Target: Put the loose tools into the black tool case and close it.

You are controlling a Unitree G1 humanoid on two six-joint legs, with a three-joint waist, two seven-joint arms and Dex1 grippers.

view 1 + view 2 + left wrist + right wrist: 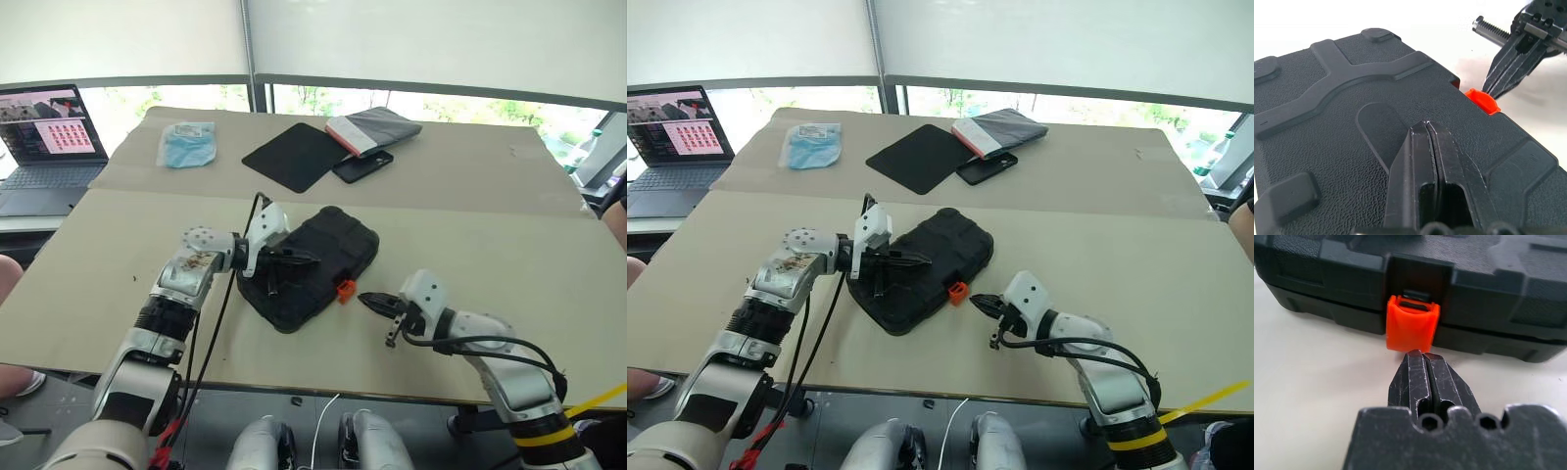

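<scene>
**Beige tabletop, case down flat, latch not yet seated**

Bright windows behind, wide beige table (490,215) in front. Near its front edge: black tool case (328,257), lid down on base, lying at a slant. Hard moulded plastic, stiff, pebbled and ribbed on top; probably light enough to skid on the smooth board if pushed from one side only, so best pinned from above. No soft spot to squeeze and no easy purchase for slim fingers on the lid itself.

On the case's near long edge: small orange latch (1413,325), hanging out from its recess rather than lying flush, so likely unfastened. Best point of contact judged to be the latch's outer face, pressed toward the case wall until it snaps; small, smooth, easy to slip off if struck off-centre.

Left gripper (1426,128) over the lid's middle, fingers pressed together on nothing, tips at or just above the lid; contact not certain. Right gripper (1421,357) just beside the latch, fingers likewise pressed together and empty, tips aimed at its lower lip, a sliver apart from it.

No loose tools on the table around the case.

Farther back: flat black mat (294,155), black phone (362,164), grey-and-orange pouch (377,127), blue packet (186,142). Laptop (44,147) off to the left side.
</scene>
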